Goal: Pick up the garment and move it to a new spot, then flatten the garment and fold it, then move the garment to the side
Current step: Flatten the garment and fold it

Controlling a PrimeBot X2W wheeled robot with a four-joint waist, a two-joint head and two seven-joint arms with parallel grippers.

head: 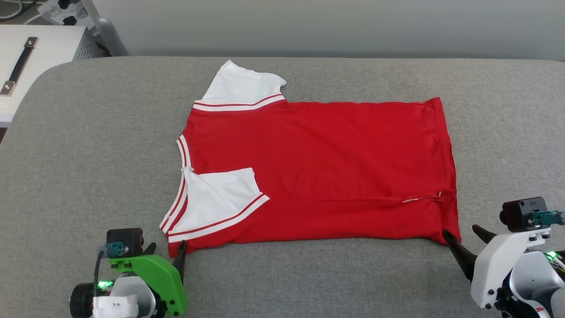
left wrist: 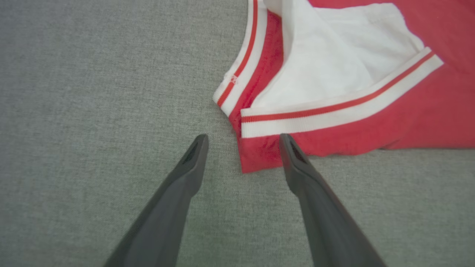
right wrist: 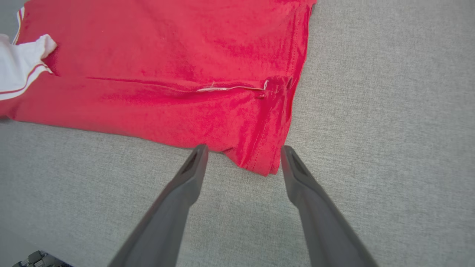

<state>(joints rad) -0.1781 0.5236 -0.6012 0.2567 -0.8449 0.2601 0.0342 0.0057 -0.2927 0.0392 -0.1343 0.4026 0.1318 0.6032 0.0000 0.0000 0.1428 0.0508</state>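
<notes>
The red jersey-knit T-shirt with white, stripe-trimmed short sleeves (head: 318, 168) lies flat on the grey fabric-covered counter (head: 88, 154) (near sleeve folded inward). The left end effector (left wrist: 243, 136) and right end effector (right wrist: 243, 147) gape wide at its near corners.

Left gripper (left wrist: 243, 138): green wrist housing, two dark fingers spread wide, pointing forward, holding nothing. Right gripper (right wrist: 243, 147): white wrist housing, fingers spread wide, angled forward and inward, empty.
</notes>
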